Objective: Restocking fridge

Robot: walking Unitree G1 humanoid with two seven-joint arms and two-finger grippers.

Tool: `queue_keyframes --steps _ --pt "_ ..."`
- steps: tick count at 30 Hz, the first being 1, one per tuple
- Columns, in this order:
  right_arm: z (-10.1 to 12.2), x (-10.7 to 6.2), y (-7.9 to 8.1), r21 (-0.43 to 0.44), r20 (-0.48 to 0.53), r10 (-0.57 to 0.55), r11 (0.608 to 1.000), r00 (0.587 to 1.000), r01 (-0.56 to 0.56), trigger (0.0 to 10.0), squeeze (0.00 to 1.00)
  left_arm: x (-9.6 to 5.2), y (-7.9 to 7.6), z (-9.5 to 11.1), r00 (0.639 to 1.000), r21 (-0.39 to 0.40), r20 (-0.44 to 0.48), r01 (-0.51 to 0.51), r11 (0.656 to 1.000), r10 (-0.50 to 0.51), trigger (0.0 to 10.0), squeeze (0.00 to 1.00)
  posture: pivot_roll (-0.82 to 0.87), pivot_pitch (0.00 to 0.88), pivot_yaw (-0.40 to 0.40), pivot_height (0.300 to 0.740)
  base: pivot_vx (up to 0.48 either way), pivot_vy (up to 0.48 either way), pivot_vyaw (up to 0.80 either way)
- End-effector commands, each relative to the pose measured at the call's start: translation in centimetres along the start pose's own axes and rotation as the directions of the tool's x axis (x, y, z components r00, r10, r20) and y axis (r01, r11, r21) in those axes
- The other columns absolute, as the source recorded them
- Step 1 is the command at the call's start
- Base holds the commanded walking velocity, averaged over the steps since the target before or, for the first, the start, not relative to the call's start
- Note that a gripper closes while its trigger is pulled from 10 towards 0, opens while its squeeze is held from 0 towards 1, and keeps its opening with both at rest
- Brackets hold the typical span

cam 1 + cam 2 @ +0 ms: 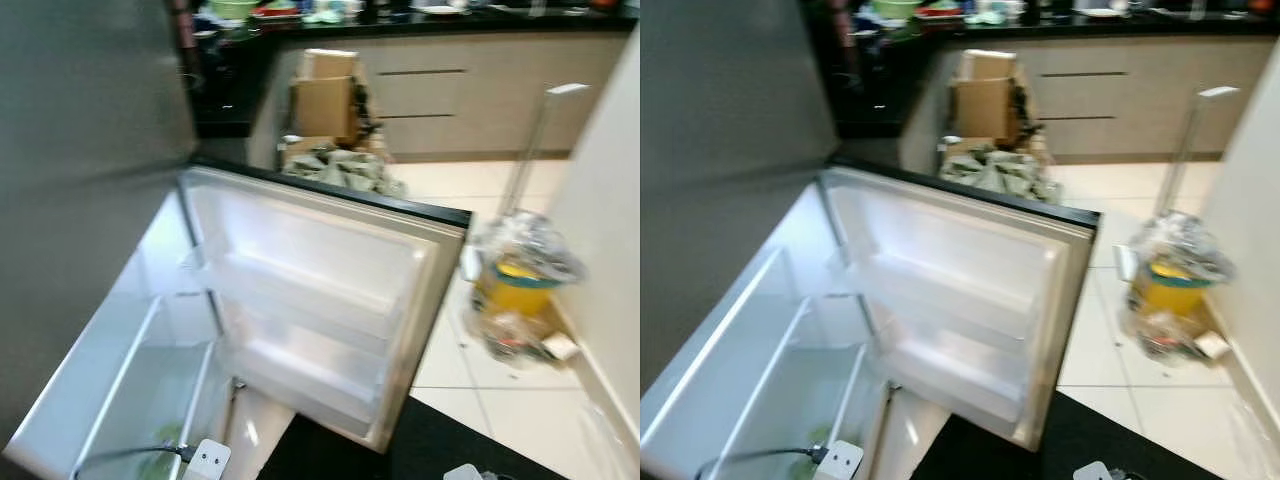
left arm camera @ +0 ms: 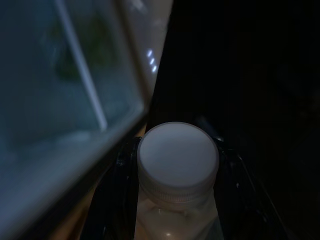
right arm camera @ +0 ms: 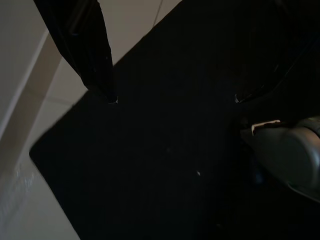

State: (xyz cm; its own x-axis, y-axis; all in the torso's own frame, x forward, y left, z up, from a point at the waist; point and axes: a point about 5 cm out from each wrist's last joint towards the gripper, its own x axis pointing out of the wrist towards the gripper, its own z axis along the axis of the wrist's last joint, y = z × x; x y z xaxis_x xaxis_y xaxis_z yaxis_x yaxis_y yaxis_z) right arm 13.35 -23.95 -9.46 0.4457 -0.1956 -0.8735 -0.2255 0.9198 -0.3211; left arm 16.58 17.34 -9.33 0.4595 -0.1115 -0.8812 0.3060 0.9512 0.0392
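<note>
Your fridge door stands open with bare racks; left gripper pinches a white-capped bottle not yet shelved; right gripper hangs spread, empty.

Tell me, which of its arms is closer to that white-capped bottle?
Left. The left gripper is shut on the bottle, by the fridge. The right gripper hangs open over the black mat.

We see both head views softened by motion blur, the white fridge door lit bright and washed out while the counter behind falls dark, and both wrist views dim and murky, a pale bottle cap catching faint light in the left one.
</note>
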Motion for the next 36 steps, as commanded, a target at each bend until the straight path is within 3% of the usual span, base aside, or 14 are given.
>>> queue_keyframes --steps 1,11,19,29,36 --pt "-0.14 -0.01 0.28 0.012 -0.008 0.004 1.000 1.000 -0.004 10.0 0.00 0.04 -1.22 -1.00 0.998 -0.033 -0.031 0.045 0.998 -0.046 10.0 0.00 -0.12 0.007 0.035 0.740 0.000 0.000 -0.80" --pt "-0.12 -0.01 0.30 0.013 -0.007 0.003 1.000 1.000 -0.003 10.0 0.00 0.05 -1.22 -0.96 0.999 -0.024 -0.031 0.044 0.999 -0.044 10.0 0.00 -0.13 0.006 0.035 0.740 0.000 0.000 -0.78" --pt "0.04 0.00 0.22 0.017 0.005 0.001 1.000 1.000 -0.001 10.0 0.00 0.06 -1.28 -0.80 0.998 -0.010 -0.024 0.055 0.998 -0.055 10.0 0.00 -0.13 0.006 0.033 0.740 0.000 0.000 0.00" --pt "0.13 0.00 0.31 0.018 0.009 0.003 1.000 1.000 -0.004 10.0 0.00 0.03 -1.08 -0.90 0.998 0.001 -0.029 0.048 0.999 -0.048 10.0 0.00 -0.12 0.010 0.038 0.740 0.000 -0.451 0.00" --pt "0.04 -0.01 0.56 0.020 0.007 0.010 1.000 1.000 -0.010 10.0 0.00 -0.02 -0.89 -1.01 0.999 -0.016 -0.029 0.038 0.999 -0.038 10.0 0.00 -0.12 0.013 0.041 0.740 0.000 0.000 0.00"
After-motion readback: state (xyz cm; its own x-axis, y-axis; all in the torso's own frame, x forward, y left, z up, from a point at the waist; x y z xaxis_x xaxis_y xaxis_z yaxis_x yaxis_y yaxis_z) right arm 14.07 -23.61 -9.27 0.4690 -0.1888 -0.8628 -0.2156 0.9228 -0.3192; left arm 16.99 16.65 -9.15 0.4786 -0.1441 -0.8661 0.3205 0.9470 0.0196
